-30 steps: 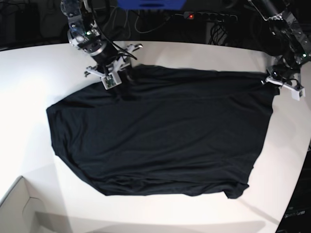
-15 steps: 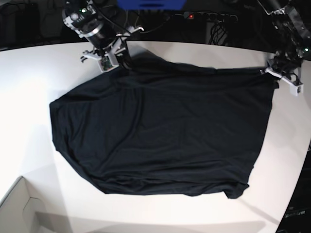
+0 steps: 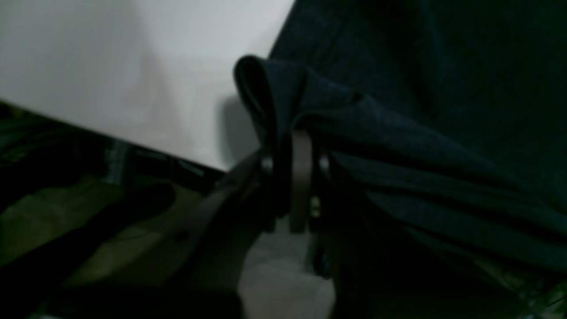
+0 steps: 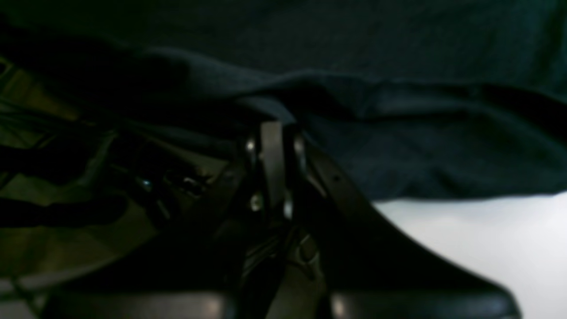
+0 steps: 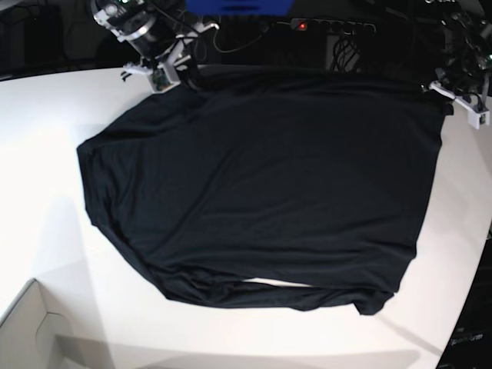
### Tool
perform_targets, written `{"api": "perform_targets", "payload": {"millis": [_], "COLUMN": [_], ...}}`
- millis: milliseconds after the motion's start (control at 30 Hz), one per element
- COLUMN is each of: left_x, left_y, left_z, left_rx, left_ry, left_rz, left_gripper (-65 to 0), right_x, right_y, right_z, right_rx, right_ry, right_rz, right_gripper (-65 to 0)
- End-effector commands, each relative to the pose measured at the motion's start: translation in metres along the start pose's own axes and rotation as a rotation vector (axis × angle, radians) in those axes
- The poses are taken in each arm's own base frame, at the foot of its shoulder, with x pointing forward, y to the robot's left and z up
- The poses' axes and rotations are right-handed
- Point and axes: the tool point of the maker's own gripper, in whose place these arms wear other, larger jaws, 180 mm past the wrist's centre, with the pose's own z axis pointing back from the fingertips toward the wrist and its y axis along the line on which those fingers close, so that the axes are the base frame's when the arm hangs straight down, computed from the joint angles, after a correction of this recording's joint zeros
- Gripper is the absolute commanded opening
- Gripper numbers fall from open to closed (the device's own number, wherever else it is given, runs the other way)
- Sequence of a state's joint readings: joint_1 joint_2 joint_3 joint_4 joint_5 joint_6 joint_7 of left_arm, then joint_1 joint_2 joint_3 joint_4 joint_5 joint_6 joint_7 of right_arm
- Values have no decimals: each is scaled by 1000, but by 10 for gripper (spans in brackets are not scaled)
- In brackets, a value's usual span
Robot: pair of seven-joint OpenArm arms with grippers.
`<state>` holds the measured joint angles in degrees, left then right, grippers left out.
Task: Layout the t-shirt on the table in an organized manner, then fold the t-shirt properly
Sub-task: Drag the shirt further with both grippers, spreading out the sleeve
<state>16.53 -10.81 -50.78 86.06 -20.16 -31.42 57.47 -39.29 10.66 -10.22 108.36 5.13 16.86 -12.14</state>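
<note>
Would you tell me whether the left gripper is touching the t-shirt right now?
Touching. The left wrist view shows the left gripper shut on a bunched fold of the t-shirt.

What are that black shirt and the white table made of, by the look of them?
The t-shirt looks like thin, matte knit fabric: it drapes and wrinkles softly where it is pinched. The table seems a smooth, hard white surface, perhaps laminate; it shows a faint sheen.
</note>
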Motion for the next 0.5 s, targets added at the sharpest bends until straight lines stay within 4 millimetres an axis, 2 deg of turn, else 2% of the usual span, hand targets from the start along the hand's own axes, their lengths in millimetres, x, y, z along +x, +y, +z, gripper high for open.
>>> {"api": "perform_targets", "payload": {"millis": [0, 67, 167, 467], "left_x": [-15, -13, -23, -35], "left_y": [6, 5, 7, 11], "left_z": [4, 6, 8, 11], "left_rx": [17, 15, 20, 27], "left_ry": [62, 57, 78, 105], "left_rz": [-33, -45, -46, -48], "left_gripper": [-649, -649, -649, -649], "right_x": [9, 8, 6, 2], "right_y": [2, 5, 8, 15], "right_z": [5, 9, 14, 33], "right_rx": [6, 9, 12, 24], "right_ry": [-45, -55, -73, -128], "right_rz": [-4, -11, -25, -39], "right_gripper": [-650, -650, -650, -650]}}
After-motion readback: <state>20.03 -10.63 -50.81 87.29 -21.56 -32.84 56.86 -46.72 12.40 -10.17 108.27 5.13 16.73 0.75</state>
